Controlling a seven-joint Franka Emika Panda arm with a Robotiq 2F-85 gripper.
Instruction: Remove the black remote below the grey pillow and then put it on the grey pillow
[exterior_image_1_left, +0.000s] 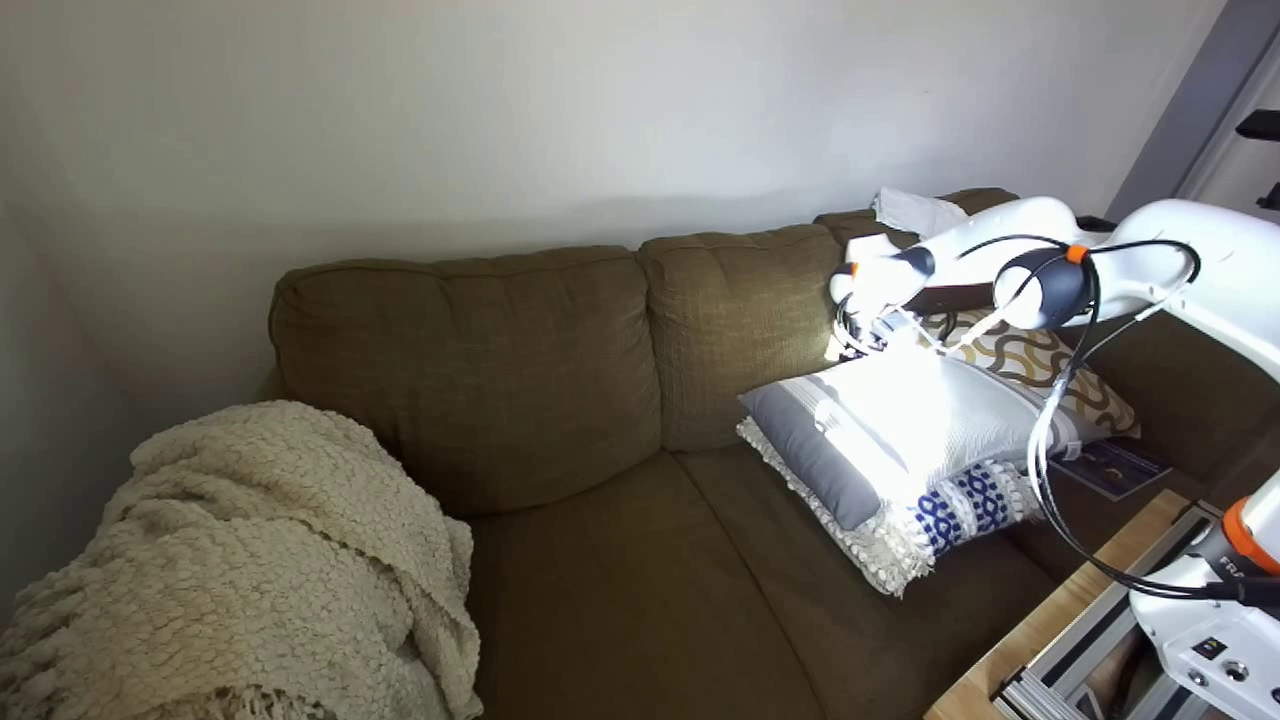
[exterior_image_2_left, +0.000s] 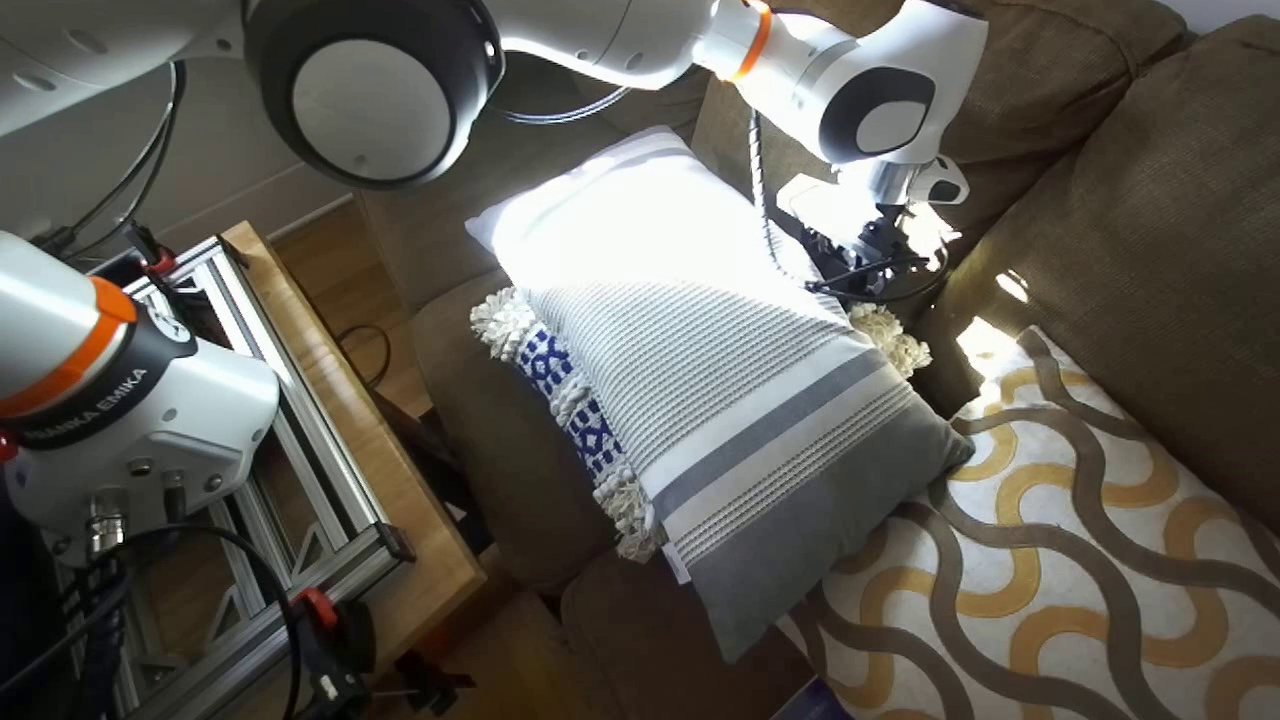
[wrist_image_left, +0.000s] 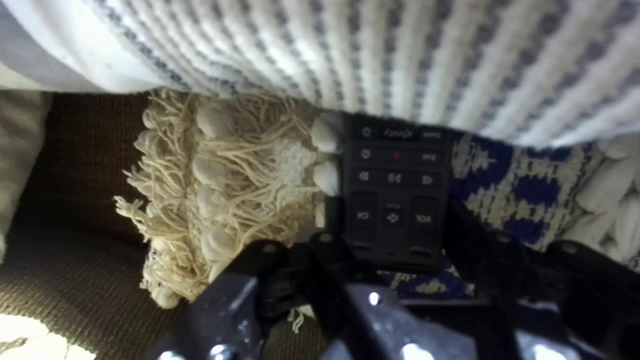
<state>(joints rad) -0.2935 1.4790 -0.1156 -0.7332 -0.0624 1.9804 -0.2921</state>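
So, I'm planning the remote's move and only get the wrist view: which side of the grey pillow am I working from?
Observer: The side toward the backrest: in both exterior views the jaws are there, at the edge of the grey pillow.
Operator: And which way does it face?
Observer: Its broad face is turned up, in both exterior views.
Operator: Anything hanging near it?
Observer: In an exterior view, a cable from the arm crosses that edge; whether it touches, I cannot tell.

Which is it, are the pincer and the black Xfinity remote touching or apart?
Touching. In the wrist view, the pincer has fingers flanking the black Xfinity remote, closed against its edges.
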